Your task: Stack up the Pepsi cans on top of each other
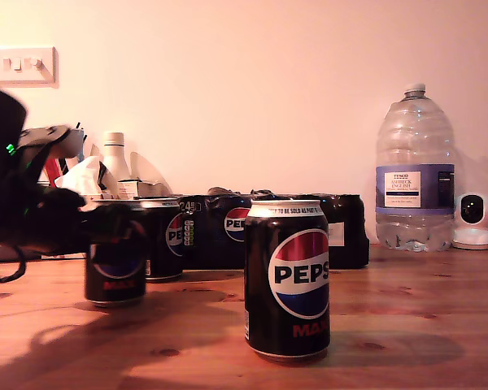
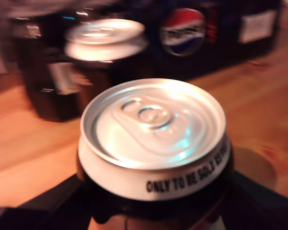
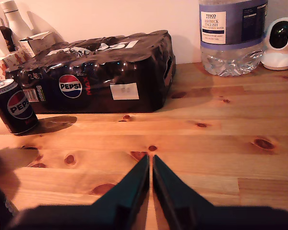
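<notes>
Black Pepsi can [image 2: 153, 143] is gripped by my first gripper [image 2: 153, 211], seemingly lifted just off the wooden table [image 1: 407, 325] near a second can [image 2: 103, 45]. Third can [image 1: 287, 276] stands apart. My second gripper [image 3: 150, 179] is closed, empty. Nothing stacked yet.

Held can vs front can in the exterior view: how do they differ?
The held can is clamped in my first tool; the front can stands free. The held can is at the exterior view's left, further back; the front can is central, nearer. The held can's logo is partly hidden; the front can's shows clearly. Both are upright black Pepsi cans.
</notes>
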Robot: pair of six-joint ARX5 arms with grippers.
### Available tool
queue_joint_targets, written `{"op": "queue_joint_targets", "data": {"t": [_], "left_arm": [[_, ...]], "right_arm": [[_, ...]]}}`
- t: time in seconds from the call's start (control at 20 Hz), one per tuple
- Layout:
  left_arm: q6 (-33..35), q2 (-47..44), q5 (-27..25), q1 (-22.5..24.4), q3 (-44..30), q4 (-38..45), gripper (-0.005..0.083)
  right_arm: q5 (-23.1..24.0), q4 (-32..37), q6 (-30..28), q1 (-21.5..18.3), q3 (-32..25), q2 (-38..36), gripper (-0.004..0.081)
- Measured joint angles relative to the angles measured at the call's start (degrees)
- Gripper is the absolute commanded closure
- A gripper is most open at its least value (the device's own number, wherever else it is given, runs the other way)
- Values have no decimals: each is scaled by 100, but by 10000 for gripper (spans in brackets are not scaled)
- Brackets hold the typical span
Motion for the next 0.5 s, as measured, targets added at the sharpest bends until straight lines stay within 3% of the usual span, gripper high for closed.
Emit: {"op": "queue_joint_targets", "data": {"t": [0.5], "left_arm": [[0, -1285, 7, -269, -26, -1108, 344]], "right_arm": [[0, -448, -2, 0, 0, 0, 782]]}}
